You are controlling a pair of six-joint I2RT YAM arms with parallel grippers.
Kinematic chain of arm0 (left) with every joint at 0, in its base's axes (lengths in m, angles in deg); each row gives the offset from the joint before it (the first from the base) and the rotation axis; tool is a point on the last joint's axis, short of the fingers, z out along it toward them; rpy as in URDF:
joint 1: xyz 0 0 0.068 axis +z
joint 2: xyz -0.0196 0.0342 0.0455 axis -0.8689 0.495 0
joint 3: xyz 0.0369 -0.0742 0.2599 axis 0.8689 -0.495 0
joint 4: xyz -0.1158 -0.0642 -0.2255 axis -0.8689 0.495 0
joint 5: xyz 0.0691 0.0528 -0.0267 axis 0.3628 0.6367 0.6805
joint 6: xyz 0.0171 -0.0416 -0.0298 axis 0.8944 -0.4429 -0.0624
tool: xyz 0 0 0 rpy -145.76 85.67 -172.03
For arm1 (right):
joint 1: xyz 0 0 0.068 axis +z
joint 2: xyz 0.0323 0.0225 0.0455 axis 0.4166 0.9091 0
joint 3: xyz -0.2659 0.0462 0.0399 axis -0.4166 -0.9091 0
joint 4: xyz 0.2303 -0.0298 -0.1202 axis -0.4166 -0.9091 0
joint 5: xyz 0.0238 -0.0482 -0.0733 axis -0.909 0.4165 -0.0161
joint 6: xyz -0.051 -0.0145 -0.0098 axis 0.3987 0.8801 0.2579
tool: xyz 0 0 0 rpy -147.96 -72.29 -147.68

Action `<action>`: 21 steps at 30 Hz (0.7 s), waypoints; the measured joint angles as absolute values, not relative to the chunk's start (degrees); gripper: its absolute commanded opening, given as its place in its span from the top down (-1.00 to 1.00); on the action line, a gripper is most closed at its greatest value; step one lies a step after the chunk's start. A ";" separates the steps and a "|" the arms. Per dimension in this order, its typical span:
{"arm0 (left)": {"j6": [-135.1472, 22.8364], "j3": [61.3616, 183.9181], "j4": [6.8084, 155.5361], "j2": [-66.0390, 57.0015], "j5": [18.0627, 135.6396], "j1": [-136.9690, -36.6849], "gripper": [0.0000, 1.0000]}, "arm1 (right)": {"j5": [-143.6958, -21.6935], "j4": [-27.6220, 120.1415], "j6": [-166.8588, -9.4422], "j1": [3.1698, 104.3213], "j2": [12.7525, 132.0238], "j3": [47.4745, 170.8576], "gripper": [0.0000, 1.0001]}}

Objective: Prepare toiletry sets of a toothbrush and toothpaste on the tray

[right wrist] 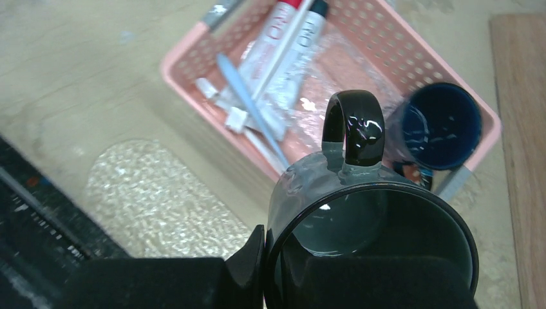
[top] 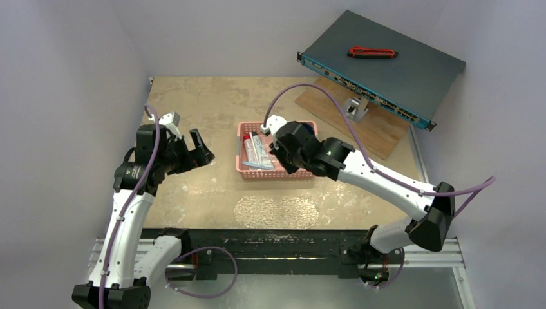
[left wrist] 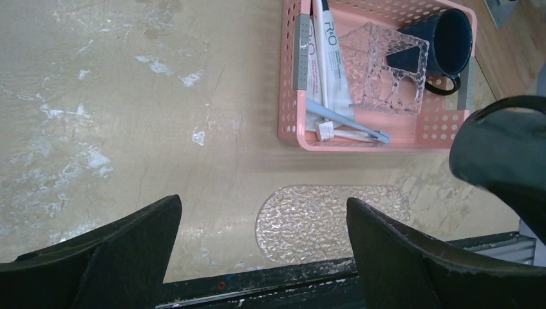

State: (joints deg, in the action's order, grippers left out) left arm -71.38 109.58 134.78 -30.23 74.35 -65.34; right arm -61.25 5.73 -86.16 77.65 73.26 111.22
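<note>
The right gripper (right wrist: pixel 273 277) is pinching the rim of a dark glossy mug (right wrist: pixel 367 225), one finger inside and one outside the wall, with the mug's shiny loop handle pointing away from the wrist. The left gripper (top: pixel 201 147) is hanging over the scuffed tan table (top: pixel 193 96) with its jaws spread wide and nothing in them.

In the pink perforated basket (left wrist: pixel 290 77), two soft white toothpaste tubes (right wrist: pixel 283 58) are lying side by side. A slim light blue toothbrush (left wrist: pixel 348 122) is lying slantwise across their ends. A clear dimpled holder (left wrist: pixel 383 67) and a navy mug (right wrist: pixel 444 125) are sitting beside them.

The tray (top: pixel 277 211), a flat, pebbled, transparent oval, is lying on the table near the basket, not touching it.
</note>
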 measured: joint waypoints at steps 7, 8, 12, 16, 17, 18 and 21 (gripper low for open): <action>-71.43 109.58 134.83 -30.34 74.79 -65.34 -0.99 | -63.90 5.86 -84.34 85.50 72.28 111.09 1.00; -71.47 109.58 134.85 -30.34 75.03 -65.34 -0.98 | -63.98 6.10 -84.19 86.35 72.28 110.94 1.00; -71.71 109.58 135.26 -30.34 76.71 -65.34 -0.98 | -64.09 7.92 -83.75 89.85 72.30 109.65 1.00; -72.52 109.58 135.61 -30.34 79.40 -65.34 -0.96 | -64.11 9.82 -83.71 93.61 72.89 107.62 1.00; -72.76 109.58 135.83 -30.34 80.25 -65.34 -0.97 | -64.11 10.26 -83.73 94.38 73.19 107.22 1.00; -73.09 109.58 136.14 -30.34 81.17 -65.34 -0.96 | -64.14 10.56 -83.73 95.18 73.65 107.03 1.00; -74.07 109.60 137.32 -30.34 84.23 -65.34 -0.96 | -64.16 12.31 -83.73 97.17 75.38 106.20 1.00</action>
